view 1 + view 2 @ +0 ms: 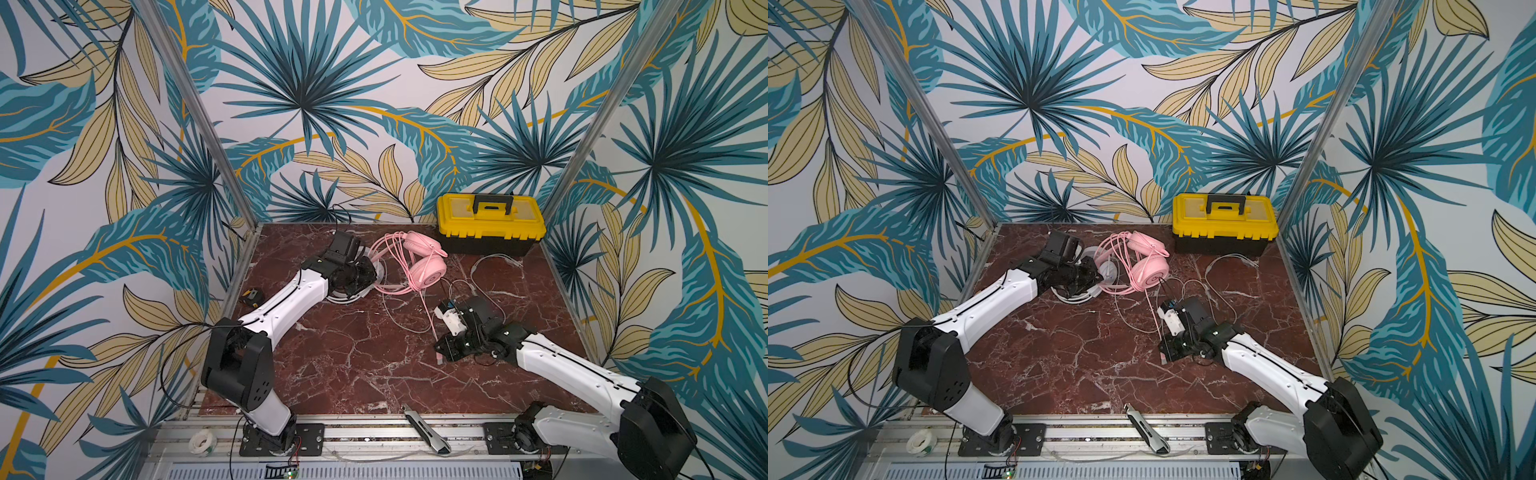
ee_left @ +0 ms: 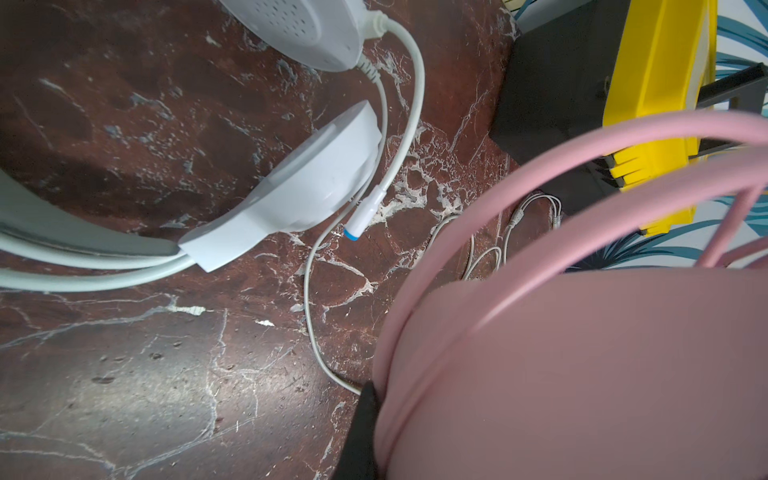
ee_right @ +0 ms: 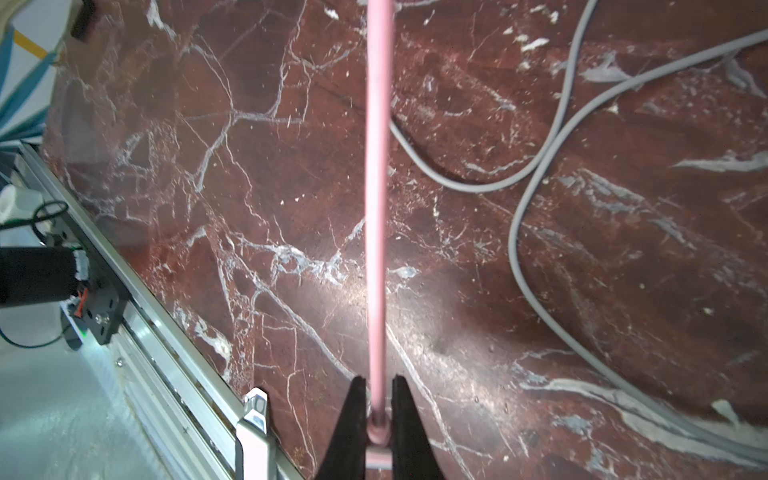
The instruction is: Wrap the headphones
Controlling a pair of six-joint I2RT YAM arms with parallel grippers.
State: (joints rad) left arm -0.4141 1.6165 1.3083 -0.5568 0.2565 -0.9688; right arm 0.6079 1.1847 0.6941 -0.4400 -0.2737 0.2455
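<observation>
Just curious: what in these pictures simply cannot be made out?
- White headphones: mostly covered by the left arm in both top views.
- What the left pincer grips: tips hidden in top views; left wrist view shows one finger against the pink headphones.
- Pink cable, its end: cut off by the right wrist view's edge, beyond the right pincer clamping it.
- Black-and-yellow object at the table's edge: too small in top views.

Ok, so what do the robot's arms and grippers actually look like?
The left arm and right arm have white tapered links, bulky black joint housings and a thin black cable along each link. The wrists are black. The right gripper has black fingers tapering to points; the left gripper looks black too.
</observation>
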